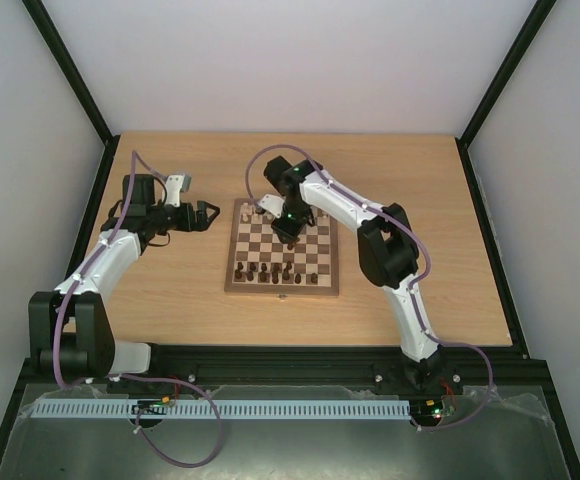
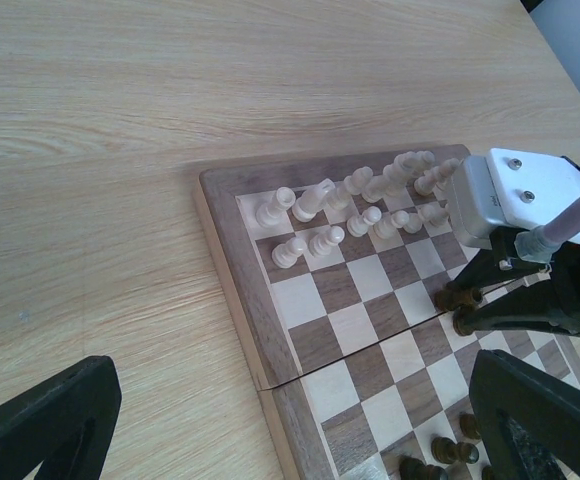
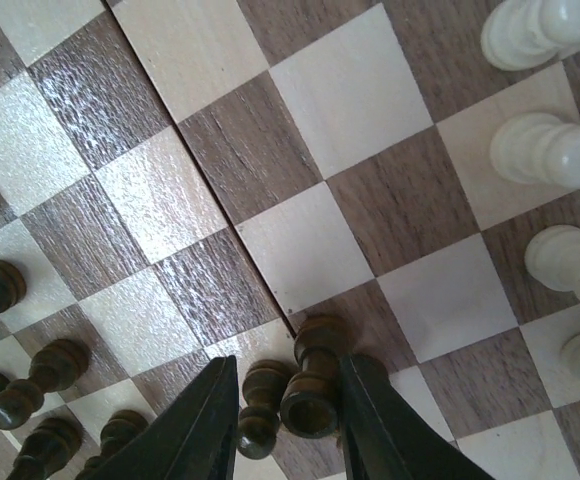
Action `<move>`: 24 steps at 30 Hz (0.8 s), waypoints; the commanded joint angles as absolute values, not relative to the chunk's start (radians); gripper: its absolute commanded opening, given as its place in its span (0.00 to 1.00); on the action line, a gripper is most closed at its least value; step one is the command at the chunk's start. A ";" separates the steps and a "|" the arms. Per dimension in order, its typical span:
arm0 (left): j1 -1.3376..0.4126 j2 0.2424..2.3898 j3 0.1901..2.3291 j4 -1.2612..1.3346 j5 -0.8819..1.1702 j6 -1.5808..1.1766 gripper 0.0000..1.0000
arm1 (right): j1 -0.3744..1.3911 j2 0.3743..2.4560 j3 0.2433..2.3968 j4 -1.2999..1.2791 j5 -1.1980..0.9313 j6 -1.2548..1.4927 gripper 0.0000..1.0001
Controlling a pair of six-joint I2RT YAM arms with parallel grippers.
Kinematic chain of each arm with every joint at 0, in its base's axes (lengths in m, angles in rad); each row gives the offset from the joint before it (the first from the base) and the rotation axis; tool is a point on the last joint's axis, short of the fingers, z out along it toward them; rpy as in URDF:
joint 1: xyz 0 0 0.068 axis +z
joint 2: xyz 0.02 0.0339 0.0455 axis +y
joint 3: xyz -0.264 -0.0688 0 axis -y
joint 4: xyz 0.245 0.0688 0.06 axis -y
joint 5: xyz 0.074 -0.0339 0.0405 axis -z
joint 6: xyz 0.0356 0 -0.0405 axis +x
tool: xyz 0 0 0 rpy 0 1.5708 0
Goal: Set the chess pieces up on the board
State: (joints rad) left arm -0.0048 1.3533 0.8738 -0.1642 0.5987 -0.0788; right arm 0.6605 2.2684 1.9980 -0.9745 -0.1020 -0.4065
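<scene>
The board (image 1: 280, 291) lies mid-table. Pale chess pieces (image 1: 260, 210) stand in two rows along its far edge, and dark chess pieces (image 1: 275, 272) are bunched near its front edge. My right gripper (image 1: 288, 232) hangs low over the board's middle. In the right wrist view its fingers (image 3: 290, 365) are open astride a dark rook (image 3: 315, 385) and a dark pawn (image 3: 260, 405), both standing on squares. The rook is against the right finger. My left gripper (image 1: 207, 215) hovers wide open and empty just left of the board (image 2: 235, 290), and its wrist view shows the pale rows (image 2: 355, 205).
Black frame posts and white walls close in the wooden table (image 1: 420, 180). More dark pieces (image 3: 20, 390) stand left of the right fingers, and pale pawns (image 3: 545, 150) stand to their right. The right arm's white wrist (image 2: 500, 195) shows in the left wrist view.
</scene>
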 commanded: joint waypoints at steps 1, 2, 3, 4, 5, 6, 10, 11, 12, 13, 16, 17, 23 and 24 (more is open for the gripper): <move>0.005 1.335 0.862 -0.143 0.614 -0.083 0.98 | 0.672 2.281 1.988 -1.003 -0.093 -0.407 0.28; 0.005 1.336 0.863 -0.142 0.613 -0.083 0.98 | 0.672 2.284 1.988 -1.003 -0.091 -0.409 0.26; 0.005 1.337 0.866 -0.143 0.614 -0.083 0.98 | 0.673 2.285 1.987 -1.001 -0.089 -0.409 0.26; 0.005 1.338 0.865 -0.143 0.613 -0.083 0.98 | 0.673 2.288 1.988 -1.000 -0.086 -0.411 0.25; 0.005 1.338 0.867 -0.143 0.613 -0.083 0.98 | 0.673 2.290 1.987 -1.002 -0.081 -0.411 0.25; 0.005 1.338 0.867 -0.143 0.614 -0.083 0.98 | 0.673 2.290 1.987 -1.001 -0.075 -0.412 0.23; 0.005 1.338 0.864 -0.142 0.612 -0.083 0.98 | 0.674 2.300 1.980 -1.000 -0.063 -0.417 0.18; 0.005 1.337 0.862 -0.143 0.612 -0.082 0.98 | 0.675 2.303 1.982 -1.000 -0.062 -0.416 0.17; 0.006 1.336 0.862 -0.142 0.612 -0.081 0.98 | 0.675 2.307 1.985 -1.000 -0.063 -0.415 0.15; 0.006 1.336 0.862 -0.143 0.612 -0.081 0.98 | 0.676 2.310 1.989 -1.000 -0.065 -0.412 0.14; 0.006 1.336 0.861 -0.143 0.611 -0.081 0.98 | 0.683 2.317 2.014 -0.999 -0.076 -0.405 0.11; 0.006 1.336 0.861 -0.143 0.612 -0.081 0.98 | 0.687 2.320 2.026 -0.999 -0.079 -0.404 0.10; 0.008 1.338 0.861 -0.141 0.612 -0.083 0.98 | 0.703 2.324 2.081 -1.005 -0.120 -0.406 0.08; 0.008 1.337 0.861 -0.141 0.612 -0.083 0.98 | 0.704 2.323 2.088 -1.006 -0.122 -0.407 0.07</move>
